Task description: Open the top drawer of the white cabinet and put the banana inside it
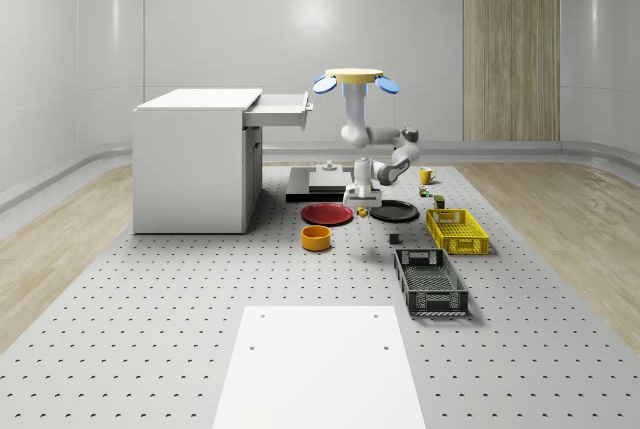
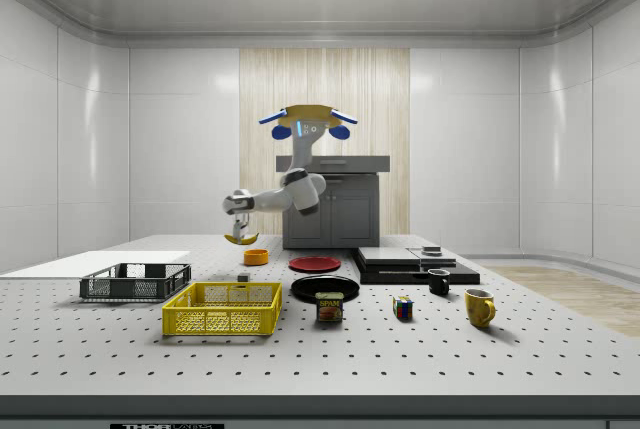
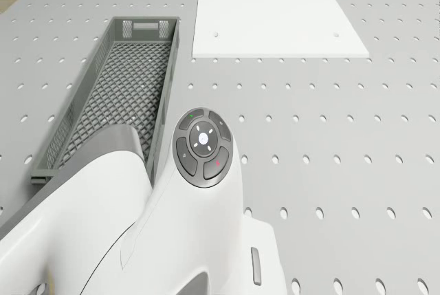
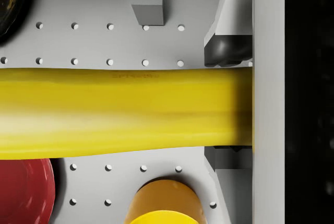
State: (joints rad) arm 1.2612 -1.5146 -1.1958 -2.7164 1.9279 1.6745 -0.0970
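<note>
The white cabinet (image 1: 192, 164) stands at three o'clock of the hovering drone (image 1: 354, 77), its top drawer (image 1: 283, 109) already pulled out. Under the drone, above the red plate (image 1: 328, 214) and black plate (image 1: 394, 211), the gripper (image 2: 240, 233) is clamped on the banana (image 2: 241, 239), held clear of the table. The wrist view shows the banana (image 4: 120, 112) crosswise between the fingers (image 4: 225, 46). It looks light, curved, smooth-skinned and bruisable; a mid-body grip seems soundest.

In the whole-scene view the cabinet (image 1: 195, 161) stands at the left, its top drawer (image 1: 282, 110) pulled out rightward, the drone (image 1: 354, 79) hovering right of it above two plates (image 1: 328, 213), crates (image 1: 456, 230) at lower right.
</note>
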